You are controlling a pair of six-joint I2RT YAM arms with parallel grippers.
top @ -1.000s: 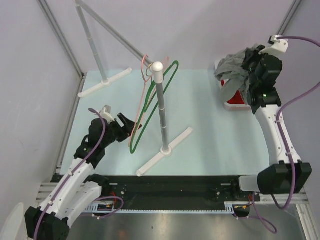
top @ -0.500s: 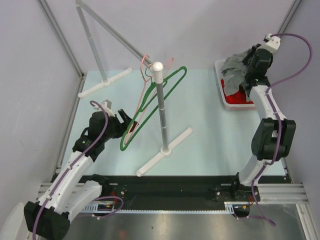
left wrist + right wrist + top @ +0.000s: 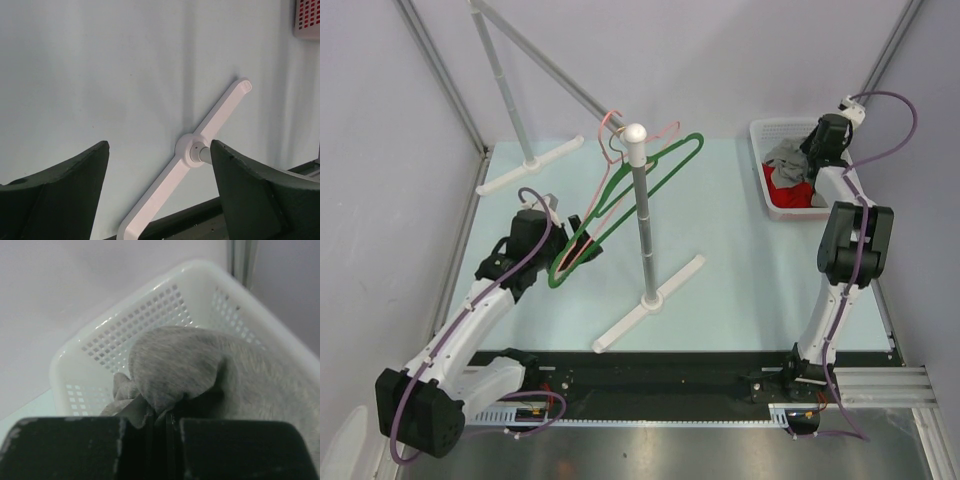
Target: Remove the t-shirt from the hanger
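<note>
pale blue table (image 3: 750, 260) was spread under a grey-walled frame. at the left, the left gripper (image 3: 159, 145) was parted a touch wider than a second earlier, with nothing held, and the bare green hanger (image 3: 557, 281) had been left swung out from the rack (image 3: 642, 215), beside a pink hanger (image 3: 611, 122). at the right, the t-shirt (image 3: 785, 158) had been lowered into the white basket (image 3: 765, 128), onto red cloth (image 3: 782, 186), and was pinched in the closed right gripper (image 3: 161, 422). removal was judged done, with only release left and nothing seen blocking it.
</note>
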